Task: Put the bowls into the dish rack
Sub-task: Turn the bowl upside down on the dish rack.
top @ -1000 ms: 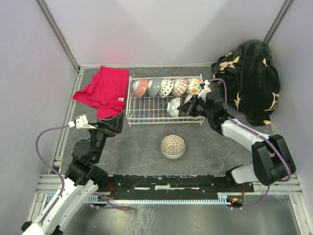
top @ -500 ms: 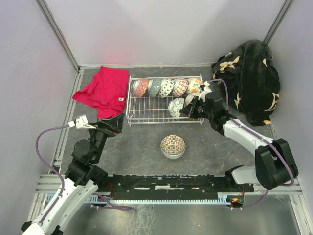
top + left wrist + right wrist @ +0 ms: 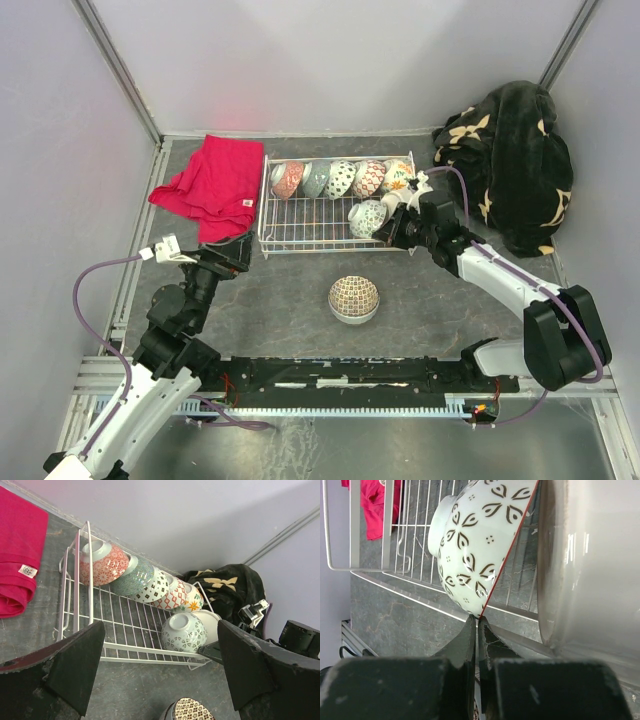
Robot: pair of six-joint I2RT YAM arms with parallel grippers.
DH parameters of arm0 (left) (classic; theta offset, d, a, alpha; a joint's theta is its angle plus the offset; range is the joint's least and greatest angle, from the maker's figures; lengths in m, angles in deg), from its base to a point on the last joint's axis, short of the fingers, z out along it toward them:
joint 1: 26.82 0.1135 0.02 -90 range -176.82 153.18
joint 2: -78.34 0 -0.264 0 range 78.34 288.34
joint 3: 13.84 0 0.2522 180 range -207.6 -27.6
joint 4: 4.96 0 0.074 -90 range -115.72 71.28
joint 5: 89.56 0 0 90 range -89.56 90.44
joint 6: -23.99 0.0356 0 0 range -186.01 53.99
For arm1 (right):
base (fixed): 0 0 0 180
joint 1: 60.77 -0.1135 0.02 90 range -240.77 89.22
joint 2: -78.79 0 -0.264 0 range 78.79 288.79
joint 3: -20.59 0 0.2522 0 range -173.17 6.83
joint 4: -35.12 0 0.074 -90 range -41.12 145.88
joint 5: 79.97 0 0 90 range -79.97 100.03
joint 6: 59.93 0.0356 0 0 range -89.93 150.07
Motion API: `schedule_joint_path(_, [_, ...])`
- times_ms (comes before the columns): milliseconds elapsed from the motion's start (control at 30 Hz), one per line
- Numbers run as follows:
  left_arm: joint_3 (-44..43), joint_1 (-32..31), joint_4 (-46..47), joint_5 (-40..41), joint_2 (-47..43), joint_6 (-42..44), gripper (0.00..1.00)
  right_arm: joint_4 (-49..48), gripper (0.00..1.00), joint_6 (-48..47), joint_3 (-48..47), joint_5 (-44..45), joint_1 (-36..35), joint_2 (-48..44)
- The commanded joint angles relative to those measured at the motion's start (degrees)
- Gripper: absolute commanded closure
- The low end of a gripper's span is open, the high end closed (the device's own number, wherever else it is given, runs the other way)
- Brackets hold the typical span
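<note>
Bowls (image 3: 341, 179) are leaning on edge in a row of five along the far side of the dish rack (image 3: 300, 225). The right arm is stretching forward and to the left from its base, elbow bent, with its wrist hanging over the rack's near right corner. The right gripper (image 3: 478, 622) is pinching the rim of a leaf-patterned bowl (image 3: 480, 545). Its jaws are almost together with only the thin rim between them, and that bowl is sitting tilted on the rack's wires. The left arm is crouching low with its elbow bent, and the left gripper (image 3: 238, 250) is pointing at the rack's near left corner, its jaws spread wide and holding nothing.

Both wrist views are showing a plain white bowl (image 3: 585, 565) just beside the leaf-patterned one, which is hard to make out from above. Only the overhead view is taking in the whole lattice bowl (image 3: 354, 298), which is standing upright on the table (image 3: 280, 300) in front of the rack and apart from it.
</note>
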Motion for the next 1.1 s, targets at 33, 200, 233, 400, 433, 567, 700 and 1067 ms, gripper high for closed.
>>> schedule_joint_path(33, [-1.07,-0.2,2.58,-0.48,0.44,0.83,0.01,3.48,0.92,-1.42,-1.07,2.66,0.02,-0.61])
schedule_joint_path(200, [-1.0,-0.2,2.53,-0.42,0.42,0.83,0.01,4.0,0.87,-1.42,-1.03,3.0,-0.02,-1.33])
schedule_joint_path(233, [-1.02,-0.2,2.53,-0.47,0.36,0.85,0.01,4.07,0.87,-1.42,-0.95,2.95,-0.06,-1.45])
schedule_joint_path(400, [-1.0,-0.2,2.49,-0.48,0.32,0.83,0.01,4.46,0.85,-1.47,-0.9,3.27,-0.08,-1.99])
schedule_joint_path(433, [-1.04,-0.24,2.46,-0.48,0.37,0.83,0.01,4.52,0.84,-1.43,-0.86,3.3,-0.01,-2.08])
schedule_joint_path(567, [-1.06,-0.2,2.56,-0.48,0.32,0.83,0.01,4.76,0.83,-1.34,-0.9,3.41,-0.04,-2.11])
schedule_joint_path(700, [-1.02,-0.21,2.53,-0.46,0.36,0.83,0.01,4.83,0.83,-1.13,-0.79,3.42,-0.05,-2.11])
schedule_joint_path(1067, [-1.02,-0.2,2.53,-0.5,0.32,0.83,0.01,6.3,0.76,-0.72,-0.35,4.54,-0.01,-3.03])
